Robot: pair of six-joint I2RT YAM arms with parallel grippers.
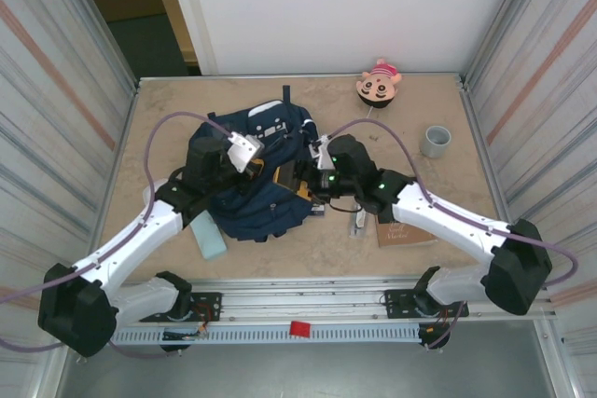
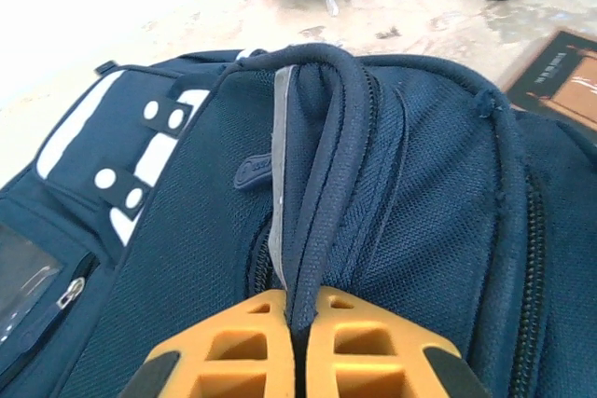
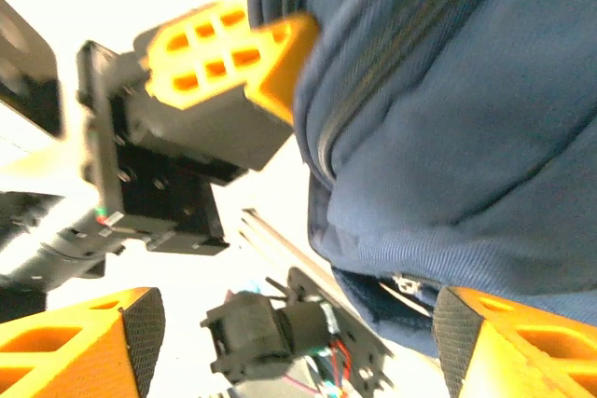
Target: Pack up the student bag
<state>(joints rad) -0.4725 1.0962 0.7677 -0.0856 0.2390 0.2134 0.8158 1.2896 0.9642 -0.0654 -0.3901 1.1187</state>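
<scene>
The bag [image 1: 261, 212] lies slumped on the surface [image 1: 448, 109] left of the doll [image 1: 378, 84]; soft, floppy, likely light, best lifted by its zipped edge, where the left jaws clamp. Right jaws stand apart

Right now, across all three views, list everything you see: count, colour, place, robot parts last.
student bag: one, navy with white trim, table centre
plush toy: one, pink, far edge
cup: one, grey, far right
book: one, brown, by right arm
block: one, pale teal, left of bag
red piece: one, red, near rail
table: one, beige, under everything
left gripper: one, orange fingers, shut on bag's zipped edge
right gripper: one, orange fingers, open beside bag
</scene>
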